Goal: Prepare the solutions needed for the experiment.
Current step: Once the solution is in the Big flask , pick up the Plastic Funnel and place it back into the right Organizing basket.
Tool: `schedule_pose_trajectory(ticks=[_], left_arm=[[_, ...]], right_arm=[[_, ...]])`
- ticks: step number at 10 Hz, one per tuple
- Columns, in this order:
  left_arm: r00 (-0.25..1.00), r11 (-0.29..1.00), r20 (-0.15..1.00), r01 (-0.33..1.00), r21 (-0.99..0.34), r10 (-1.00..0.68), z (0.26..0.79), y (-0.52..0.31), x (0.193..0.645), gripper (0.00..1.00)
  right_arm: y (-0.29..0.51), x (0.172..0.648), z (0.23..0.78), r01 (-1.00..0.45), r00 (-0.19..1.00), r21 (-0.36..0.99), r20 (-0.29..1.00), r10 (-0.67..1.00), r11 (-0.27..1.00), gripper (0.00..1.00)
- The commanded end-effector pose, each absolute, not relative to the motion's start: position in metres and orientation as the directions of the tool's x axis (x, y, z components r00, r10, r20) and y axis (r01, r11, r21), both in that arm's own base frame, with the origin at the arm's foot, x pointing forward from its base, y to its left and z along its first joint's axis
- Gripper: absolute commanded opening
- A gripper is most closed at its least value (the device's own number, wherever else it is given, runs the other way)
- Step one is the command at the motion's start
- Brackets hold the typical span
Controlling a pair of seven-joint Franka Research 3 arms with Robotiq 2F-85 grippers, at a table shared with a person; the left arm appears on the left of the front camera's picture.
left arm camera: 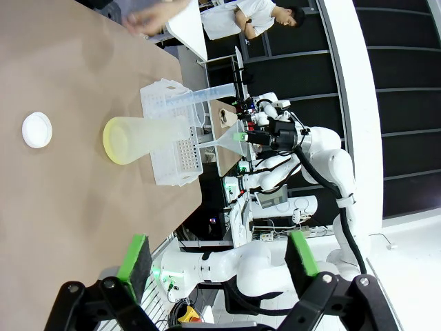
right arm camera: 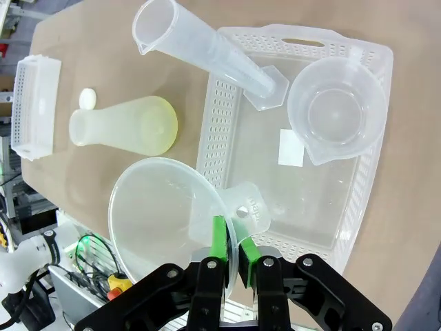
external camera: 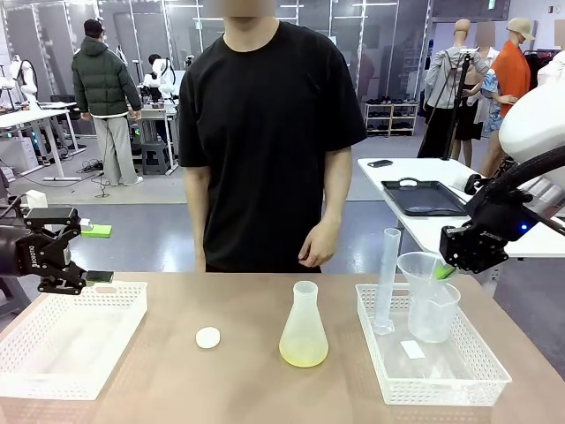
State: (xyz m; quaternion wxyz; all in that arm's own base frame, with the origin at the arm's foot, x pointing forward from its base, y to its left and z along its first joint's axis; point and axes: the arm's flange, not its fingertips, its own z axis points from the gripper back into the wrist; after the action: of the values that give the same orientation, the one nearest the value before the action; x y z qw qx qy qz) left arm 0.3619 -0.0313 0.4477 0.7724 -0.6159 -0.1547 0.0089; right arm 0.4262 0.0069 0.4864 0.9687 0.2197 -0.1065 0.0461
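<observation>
while right gripper (right arm camera: 233, 258) clamps the funnel (right arm camera: 165, 207) rim and left gripper (external camera: 95, 254) gapes, the solution (external camera: 303, 355) would likely slosh; take its slick flask (external camera: 304, 309) by the neck.

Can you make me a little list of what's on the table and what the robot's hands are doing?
left gripper: open, holding nothing, near the left basket
right gripper: shut on the funnel rim, above the right basket
flask: upright mid-table, yellow solution at its bottom
white cap: on the table beside the flask
right basket: holds cylinder, beaker, small white piece
person: standing at the far side
</observation>
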Motion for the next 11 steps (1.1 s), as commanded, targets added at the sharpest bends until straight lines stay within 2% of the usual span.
schedule_pose_trajectory(ticks=[1, 2, 7, 10, 11], left_arm=[[0.949, 0.211, 0.227, 0.181, -0.961, 0.219, 0.45, -0.035, 0.362, 1.0], [0.949, 0.211, 0.227, 0.181, -0.961, 0.219, 0.45, -0.035, 0.362, 1.0], [0.949, 0.211, 0.227, 0.181, -0.961, 0.219, 0.45, -0.035, 0.362, 1.0], [0.949, 0.211, 0.227, 0.181, -0.961, 0.219, 0.45, -0.035, 0.362, 1.0], [0.949, 0.211, 0.227, 0.181, -0.961, 0.219, 0.45, -0.035, 0.362, 1.0]], right_arm=[[0.007, 0.426, 0.486, -0.136, 0.973, 0.416, 0.226, 0.043, 0.899, 0.06], [0.024, 0.435, 0.484, -0.122, 0.985, 0.374, 0.161, 0.066, 0.919, 0.06], [0.047, 0.456, 0.462, -0.022, 1.0, 0.319, -0.008, 0.026, 0.948, 0.06], [0.048, 0.469, 0.445, 0.035, 0.999, 0.302, -0.03, -0.027, 0.953, 0.06], [0.048, 0.469, 0.441, 0.04, 0.999, 0.31, -0.031, -0.032, 0.95, 0.25]])
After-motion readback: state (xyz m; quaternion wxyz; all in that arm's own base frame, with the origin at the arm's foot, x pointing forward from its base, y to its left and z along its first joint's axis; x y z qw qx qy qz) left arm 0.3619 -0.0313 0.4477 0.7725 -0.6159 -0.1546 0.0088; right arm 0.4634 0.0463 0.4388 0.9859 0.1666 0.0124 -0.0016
